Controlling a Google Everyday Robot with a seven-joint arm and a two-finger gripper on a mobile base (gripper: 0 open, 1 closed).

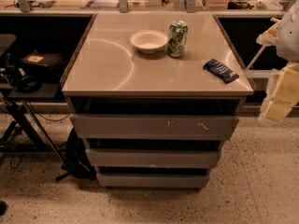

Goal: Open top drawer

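The top drawer (154,126) is the widest grey handleless front of the cabinet, just under the beige countertop (107,69), with pale scratch marks right of centre. A dark gap shows between its upper edge and the countertop. My gripper (282,94) shows as pale yellowish blocks at the right edge of the camera view. It hangs beside the cabinet's right front corner, apart from the drawer front and well above the level of the countertop and top drawer.
Two narrower grey drawer fronts (152,158) (152,180) sit below. On the countertop stand a white bowl (148,41), a green can (177,38) and a dark blue packet (220,70). A black bag (77,157) and a stand with cables (18,120) are on the left floor.
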